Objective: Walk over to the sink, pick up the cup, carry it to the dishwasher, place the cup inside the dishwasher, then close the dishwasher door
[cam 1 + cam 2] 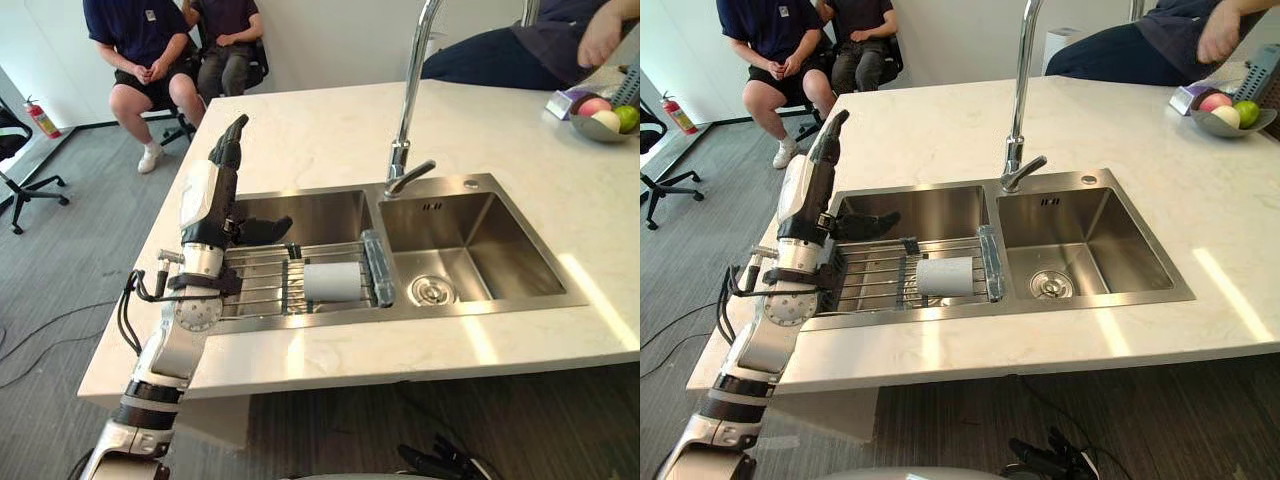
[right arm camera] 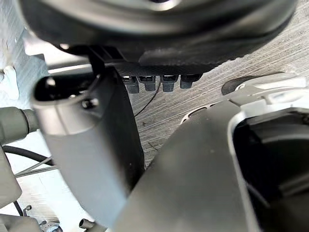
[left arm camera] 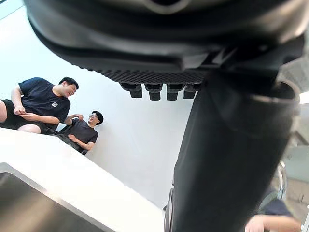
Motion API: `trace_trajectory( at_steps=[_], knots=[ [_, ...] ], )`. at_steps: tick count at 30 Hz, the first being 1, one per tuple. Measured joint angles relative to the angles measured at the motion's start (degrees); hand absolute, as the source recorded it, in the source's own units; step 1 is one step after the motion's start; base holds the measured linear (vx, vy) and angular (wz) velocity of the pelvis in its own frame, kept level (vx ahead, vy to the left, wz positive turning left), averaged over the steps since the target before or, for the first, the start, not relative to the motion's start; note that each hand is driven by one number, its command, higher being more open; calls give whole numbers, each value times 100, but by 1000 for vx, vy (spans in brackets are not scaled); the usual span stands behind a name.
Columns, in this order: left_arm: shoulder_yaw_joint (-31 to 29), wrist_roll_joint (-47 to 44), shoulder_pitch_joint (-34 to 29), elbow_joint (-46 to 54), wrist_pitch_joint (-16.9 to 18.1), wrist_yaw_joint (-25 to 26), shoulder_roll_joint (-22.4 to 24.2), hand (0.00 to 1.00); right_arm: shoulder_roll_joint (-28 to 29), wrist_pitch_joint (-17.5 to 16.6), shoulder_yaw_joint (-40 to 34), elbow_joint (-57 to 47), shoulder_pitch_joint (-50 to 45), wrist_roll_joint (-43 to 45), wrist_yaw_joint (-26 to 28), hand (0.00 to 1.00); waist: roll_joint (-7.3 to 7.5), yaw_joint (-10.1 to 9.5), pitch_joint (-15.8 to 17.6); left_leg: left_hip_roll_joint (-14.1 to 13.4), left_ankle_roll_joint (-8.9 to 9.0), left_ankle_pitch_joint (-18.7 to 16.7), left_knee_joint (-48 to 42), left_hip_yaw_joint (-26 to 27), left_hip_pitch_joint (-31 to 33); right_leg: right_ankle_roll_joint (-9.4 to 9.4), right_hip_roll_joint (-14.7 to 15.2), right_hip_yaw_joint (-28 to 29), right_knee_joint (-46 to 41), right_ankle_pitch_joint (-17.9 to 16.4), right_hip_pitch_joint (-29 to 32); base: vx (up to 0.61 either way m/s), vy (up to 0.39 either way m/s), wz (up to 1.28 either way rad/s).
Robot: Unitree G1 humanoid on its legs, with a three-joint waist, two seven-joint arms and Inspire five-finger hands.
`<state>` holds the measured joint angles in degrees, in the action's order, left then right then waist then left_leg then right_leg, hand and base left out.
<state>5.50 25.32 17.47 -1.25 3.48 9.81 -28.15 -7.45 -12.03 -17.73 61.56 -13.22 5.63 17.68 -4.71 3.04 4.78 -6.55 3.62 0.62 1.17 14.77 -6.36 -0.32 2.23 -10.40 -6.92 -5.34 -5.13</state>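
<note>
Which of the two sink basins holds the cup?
The left basin, by the left hand: a wire rack spans it, the white cup lying on its side there. The right basin shows just its drain.

Kitchen fitted inside an office: pale stone counter (image 1: 330,120), double steel sink (image 1: 480,240) and tall tap (image 1: 411,80) right of the left hand (image 1: 205,195) — to its left, grey carpet (image 1: 90,230), wheeled office chair (image 1: 20,170), fire extinguisher (image 1: 42,120); seated persons (image 1: 145,50) beyond.
</note>
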Motion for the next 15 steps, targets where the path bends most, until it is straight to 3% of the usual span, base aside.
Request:
trace_trajectory(
  at_steps=[3,9,15],
  knots=[
    [284,291,297,-490,-30,-465,-379,100,5,-34,3,-16,7,-139,1,100,17,16,7,-5,30,117,163,0,-57,0,-46,25,20,0,10,-46,-40,-1],
    [587,394,420,-573,-64,-1397,-404,100,1,20,66,-26,55,-131,-6,100,41,122,8,-15,42,332,408,15,-77,46,-94,77,125,35,88,-91,-24,-3],
    [700,383,449,-566,23,-1673,-430,100,-1,149,128,-30,73,-88,-17,100,98,122,-21,-34,41,327,409,185,-66,94,-133,239,330,176,93,-5,10,-15]
  ],
)
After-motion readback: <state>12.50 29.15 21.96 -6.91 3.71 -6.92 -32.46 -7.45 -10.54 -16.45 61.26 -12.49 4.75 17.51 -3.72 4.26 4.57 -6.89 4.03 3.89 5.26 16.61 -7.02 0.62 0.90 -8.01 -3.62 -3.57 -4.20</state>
